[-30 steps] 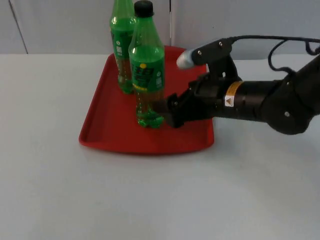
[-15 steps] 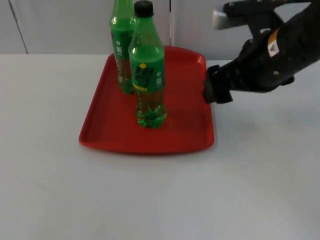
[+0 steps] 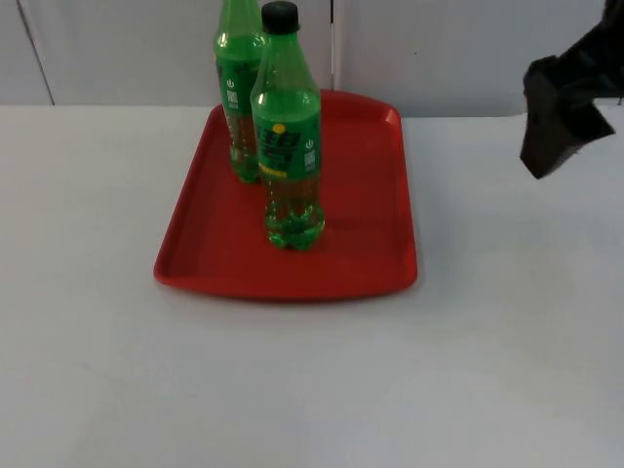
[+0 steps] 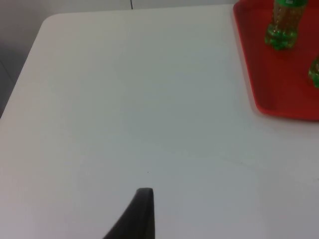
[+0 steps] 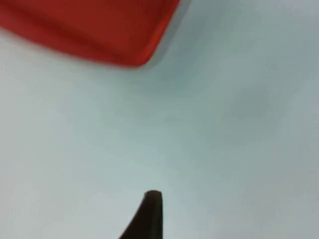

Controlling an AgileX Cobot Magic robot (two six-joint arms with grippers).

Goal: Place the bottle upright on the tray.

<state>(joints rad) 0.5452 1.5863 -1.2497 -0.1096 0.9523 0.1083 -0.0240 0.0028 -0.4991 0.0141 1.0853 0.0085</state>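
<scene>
Bottle [image 3: 288,136] stands upright on tray [image 3: 380,253]; right claw [image 3: 554,136], finger state indiscernible, apparently empty, should clear tabletop [image 3: 487,370] without brushing the tray.

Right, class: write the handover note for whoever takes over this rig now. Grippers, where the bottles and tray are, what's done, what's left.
Right gripper: raised at the table's far right, off the tray, holding nothing.
Left gripper: waiting over bare table left of the tray.
Red tray: on the white table.
Front bottle: upright on the tray, capped, free of any gripper.
Second bottle: upright just behind it, also on the tray.
Done: bottle placed upright.
Left: apparently nothing but parking the right arm.
</scene>
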